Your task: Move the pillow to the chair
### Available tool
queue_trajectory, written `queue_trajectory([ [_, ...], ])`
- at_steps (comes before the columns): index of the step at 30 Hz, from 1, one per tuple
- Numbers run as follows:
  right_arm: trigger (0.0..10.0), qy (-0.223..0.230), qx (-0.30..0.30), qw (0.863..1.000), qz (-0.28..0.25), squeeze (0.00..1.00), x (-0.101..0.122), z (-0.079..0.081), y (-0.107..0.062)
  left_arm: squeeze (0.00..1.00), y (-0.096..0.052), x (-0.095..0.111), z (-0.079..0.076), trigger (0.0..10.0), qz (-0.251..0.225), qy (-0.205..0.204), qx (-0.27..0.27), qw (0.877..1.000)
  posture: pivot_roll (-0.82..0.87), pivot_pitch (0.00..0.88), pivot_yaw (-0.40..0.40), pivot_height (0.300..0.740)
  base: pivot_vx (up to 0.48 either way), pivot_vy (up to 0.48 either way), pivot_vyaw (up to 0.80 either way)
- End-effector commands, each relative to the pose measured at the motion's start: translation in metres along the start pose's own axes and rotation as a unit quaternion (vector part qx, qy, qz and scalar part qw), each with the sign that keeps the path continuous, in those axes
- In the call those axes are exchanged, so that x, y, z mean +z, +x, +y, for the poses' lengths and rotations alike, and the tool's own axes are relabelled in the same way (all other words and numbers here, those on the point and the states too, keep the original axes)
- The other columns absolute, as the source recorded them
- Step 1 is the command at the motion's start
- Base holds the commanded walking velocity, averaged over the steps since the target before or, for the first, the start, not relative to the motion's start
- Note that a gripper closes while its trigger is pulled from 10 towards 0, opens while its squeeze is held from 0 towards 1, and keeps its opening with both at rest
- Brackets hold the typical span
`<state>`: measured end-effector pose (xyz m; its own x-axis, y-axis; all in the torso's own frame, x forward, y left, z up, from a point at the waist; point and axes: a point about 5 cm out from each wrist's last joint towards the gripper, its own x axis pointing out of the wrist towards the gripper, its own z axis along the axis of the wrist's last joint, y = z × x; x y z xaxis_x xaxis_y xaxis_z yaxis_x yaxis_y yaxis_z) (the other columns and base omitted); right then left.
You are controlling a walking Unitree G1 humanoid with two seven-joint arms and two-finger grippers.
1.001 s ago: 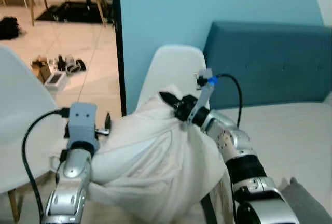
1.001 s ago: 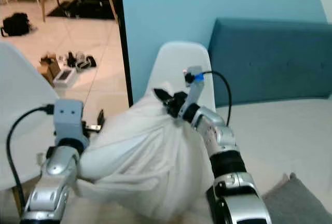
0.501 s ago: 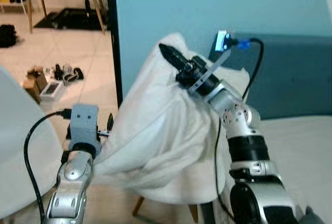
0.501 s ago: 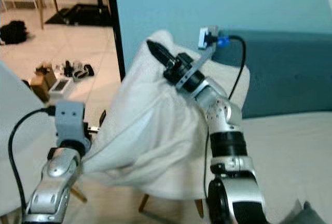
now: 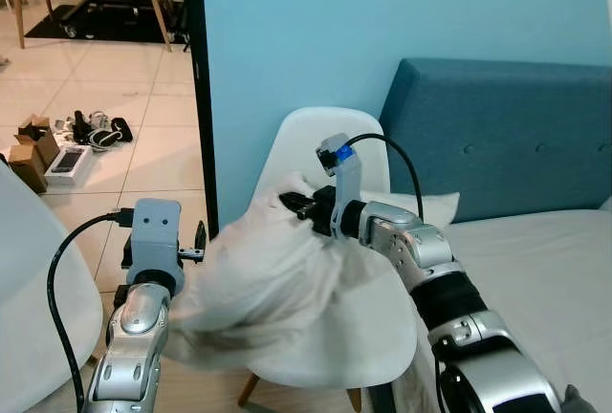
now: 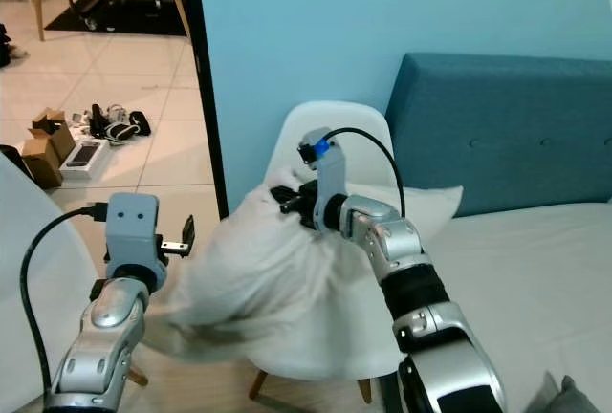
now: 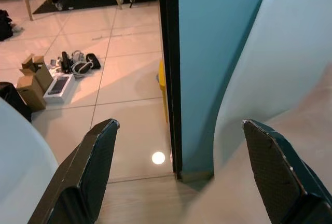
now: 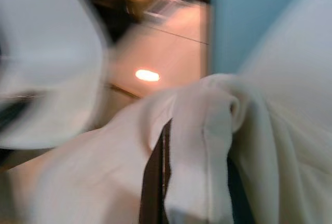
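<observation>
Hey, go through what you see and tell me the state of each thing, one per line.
Pillow: bunched up, resting on the chair seat, one corner pinched.
Chair: upright, pillow on it.
Right gripper: shut on the pillow's corner.
Left gripper: fingers wide apart, nothing between them.
Second pillow: lying on the bed at the near edge.

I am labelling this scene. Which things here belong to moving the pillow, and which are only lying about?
Belong to the job:
pillow
white chair
right gripper, pinching the pillow
left gripper, open

Lying about:
small boxes and clutter on the floor
blue headboard
bed
</observation>
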<state>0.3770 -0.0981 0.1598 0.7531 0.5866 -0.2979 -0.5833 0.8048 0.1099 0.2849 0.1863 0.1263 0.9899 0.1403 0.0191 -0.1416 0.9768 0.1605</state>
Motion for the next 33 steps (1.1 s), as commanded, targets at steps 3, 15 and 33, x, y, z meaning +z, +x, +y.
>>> queue_trajectory([
  [3, 10.0, -0.008, -0.059, 0.998, 0.007, 0.00, -0.003, -0.020, -0.007, 0.00, -0.003, -0.004, -0.001, 10.0, 0.010, 0.003, -0.001, 1.000, -0.01, 0.000, -0.107, 0.740, 0.000, 0.000, 0.00],
  [15, 10.0, -0.015, -0.172, 0.977, 0.124, 0.00, -0.059, -0.055, -0.025, 0.00, 0.000, -0.004, 0.020, 10.0, 0.010, 0.029, 0.025, 0.999, -0.01, 0.000, -0.103, 0.740, 0.000, 0.000, 0.00],
  [33, 10.0, 0.097, -0.194, 0.962, 0.166, 1.00, -0.109, -0.061, -0.040, 0.00, -0.003, -0.001, 0.046, 10.0, 0.006, 0.052, 0.054, 0.997, -0.01, 0.000, -0.101, 0.740, 0.000, 0.000, 0.00],
])
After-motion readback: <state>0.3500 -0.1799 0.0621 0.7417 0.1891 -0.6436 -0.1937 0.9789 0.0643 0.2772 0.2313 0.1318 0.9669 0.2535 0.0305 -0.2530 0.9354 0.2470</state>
